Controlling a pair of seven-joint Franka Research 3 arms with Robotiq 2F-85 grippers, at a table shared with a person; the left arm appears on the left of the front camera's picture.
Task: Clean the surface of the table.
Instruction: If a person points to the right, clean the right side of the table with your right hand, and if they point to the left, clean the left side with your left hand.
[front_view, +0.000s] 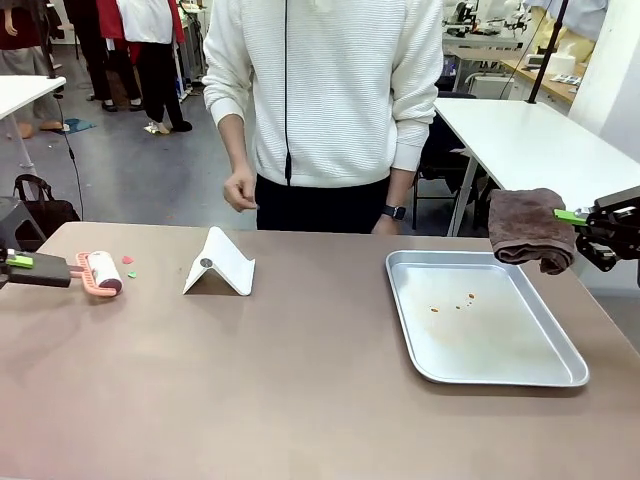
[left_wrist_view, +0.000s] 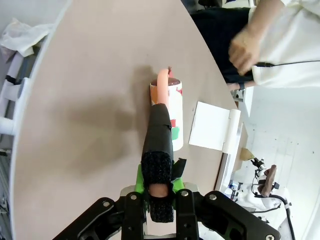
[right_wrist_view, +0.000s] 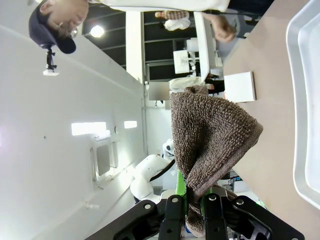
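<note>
The brown table (front_view: 300, 380) spans the front view. At its far left my left gripper (front_view: 20, 263) is shut on the black-wrapped handle of a pink lint roller (front_view: 100, 272), whose white roll rests on the table. Tiny red and green scraps (front_view: 130, 266) lie just right of the roll. In the left wrist view the roller (left_wrist_view: 167, 107) points away from my left gripper (left_wrist_view: 159, 192), with red and green bits stuck to the roll. At the right edge my right gripper (front_view: 575, 216) is shut on a brown towel (front_view: 530, 228), held above the table. The towel (right_wrist_view: 210, 135) hangs from my right gripper (right_wrist_view: 196, 200).
A shallow silver tray (front_view: 560, 375) with a few small crumbs sits on the right half of the table. A white folded stand (front_view: 220, 265) stands left of centre. A person in a white sweater (front_view: 330, 90) stands at the far edge, hands off the table.
</note>
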